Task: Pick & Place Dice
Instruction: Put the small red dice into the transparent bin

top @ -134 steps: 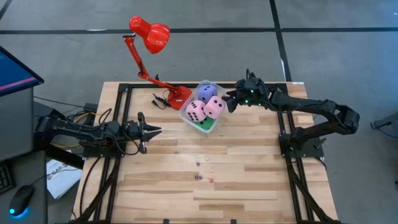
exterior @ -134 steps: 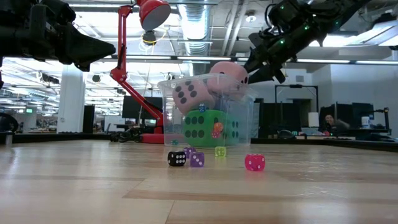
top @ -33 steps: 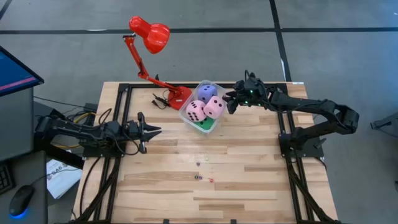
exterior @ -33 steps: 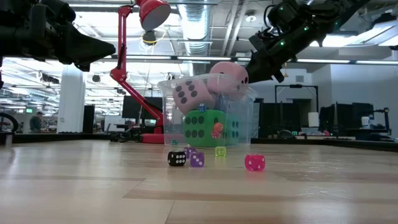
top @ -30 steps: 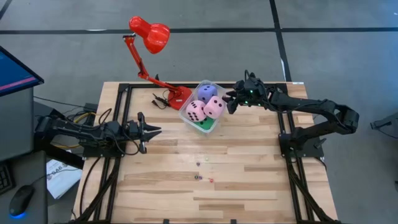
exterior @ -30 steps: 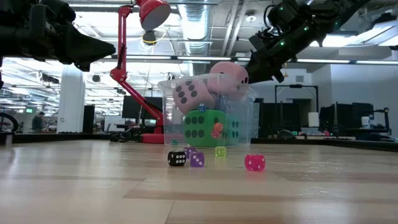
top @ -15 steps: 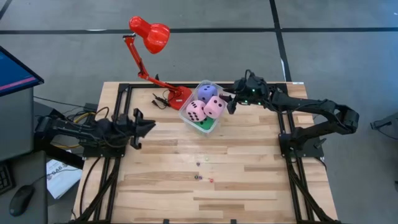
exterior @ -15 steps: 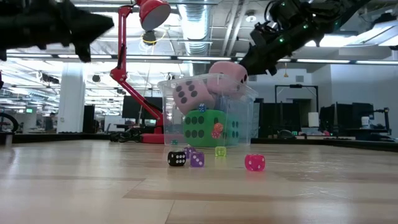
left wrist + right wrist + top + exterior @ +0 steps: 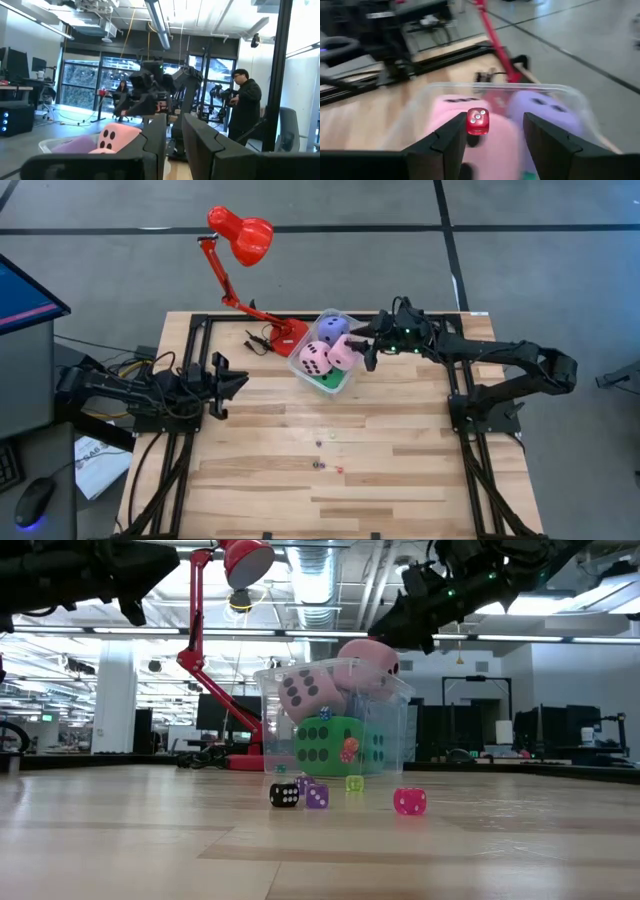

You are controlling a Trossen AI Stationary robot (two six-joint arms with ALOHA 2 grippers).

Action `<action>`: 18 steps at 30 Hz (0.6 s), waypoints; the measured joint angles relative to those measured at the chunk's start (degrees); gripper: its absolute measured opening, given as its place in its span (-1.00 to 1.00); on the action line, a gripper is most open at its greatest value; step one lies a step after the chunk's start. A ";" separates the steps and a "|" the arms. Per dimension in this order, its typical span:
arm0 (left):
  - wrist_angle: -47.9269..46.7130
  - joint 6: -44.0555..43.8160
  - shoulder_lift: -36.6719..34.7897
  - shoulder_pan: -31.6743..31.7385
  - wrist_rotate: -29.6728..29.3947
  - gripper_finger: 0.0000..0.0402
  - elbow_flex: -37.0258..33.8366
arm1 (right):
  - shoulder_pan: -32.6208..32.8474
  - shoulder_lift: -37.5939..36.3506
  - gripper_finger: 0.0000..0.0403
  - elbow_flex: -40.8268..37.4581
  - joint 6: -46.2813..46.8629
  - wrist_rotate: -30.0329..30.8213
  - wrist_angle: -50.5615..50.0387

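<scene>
A clear tub (image 9: 300, 352) at the table's far middle holds two pink soft dice (image 9: 313, 358) (image 9: 345, 354), a purple one (image 9: 333, 330) and a green one (image 9: 330, 745) underneath. My right gripper (image 9: 360, 347) hangs open just above the tub's right rim. A tiny red die (image 9: 477, 122) shows in the gap between its fingers, above the pink dice (image 9: 470, 150). Several tiny dice (image 9: 317, 797) lie on the wood nearer the front. My left gripper (image 9: 240, 380) is shut at the table's left, raised and pointing toward the tub. My right gripper is open with the tiny red die close against the inner side of one finger (image 9: 452, 135), at its free end. I cannot tell whether the die still touches that finger or is in the air. The fingers slant down over the tub from the table's right.
A red desk lamp (image 9: 240, 235) stands with its base (image 9: 285, 332) just left of the tub. Black frame rails (image 9: 195, 360) run along both sides of the table. Bare wood lies around the tiny dice (image 9: 320, 463). A person (image 9: 245, 105) stands in the room beyond.
My right gripper has moved up and toward the table's left, from beside the tub's right wall to over its rim. My left gripper has risen, tipped its fingers upward and drawn back a little toward the left edge.
</scene>
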 joint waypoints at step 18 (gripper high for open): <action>-0.04 0.00 4.35 0.01 0.04 -0.74 0.00 | -1.70 3.52 -0.09 -0.09 4.90 2.06 3.37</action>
